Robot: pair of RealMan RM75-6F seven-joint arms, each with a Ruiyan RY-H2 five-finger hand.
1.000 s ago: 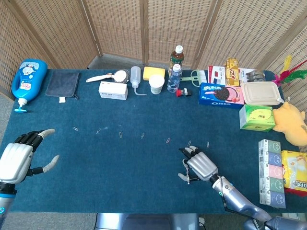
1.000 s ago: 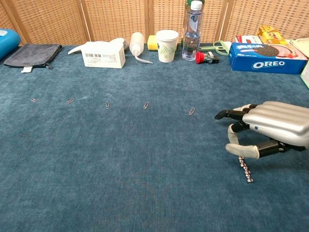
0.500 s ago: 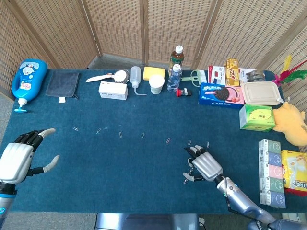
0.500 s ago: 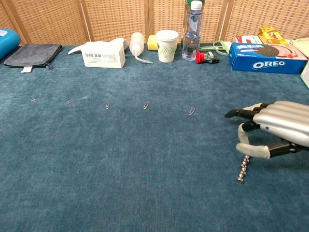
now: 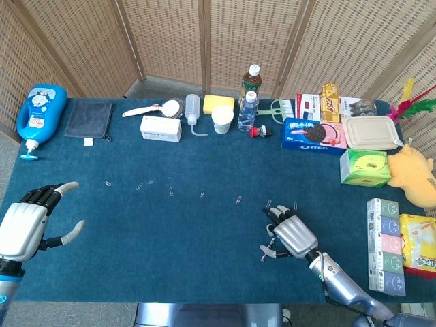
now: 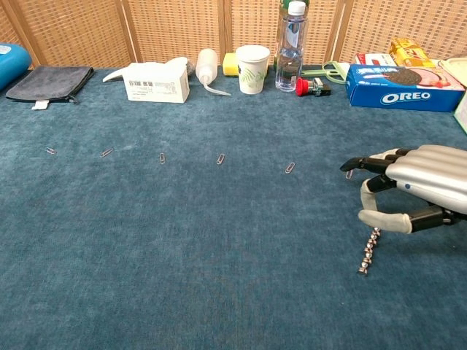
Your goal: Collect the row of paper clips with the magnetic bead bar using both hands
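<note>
Several paper clips (image 6: 162,158) lie in a row across the blue cloth, running from the left clip (image 5: 107,183) to the rightmost clip (image 5: 295,205). The magnetic bead bar (image 6: 368,251) is held slanted over the cloth at front right. My right hand (image 6: 419,186) hovers just above and right of it, fingers stretched toward a clip (image 6: 349,173). Its thumb is right over the bar's upper end, and the bar is gripped there. In the head view the bar (image 5: 267,249) shows at the right hand's (image 5: 294,236) near-left side. My left hand (image 5: 24,228) waits open at front left, away from the clips.
Along the back edge stand a white box (image 6: 156,81), a squeeze bottle (image 6: 206,67), a paper cup (image 6: 252,68), a water bottle (image 6: 290,45) and an Oreo box (image 6: 403,87). Tissue packs (image 5: 385,245) and snacks crowd the right edge. A blue bottle (image 5: 39,112) lies at far left.
My right hand has drawn back to the right. The bead bar has swung from leaning left to leaning right and is now held under the thumb. The left hand has not moved.
</note>
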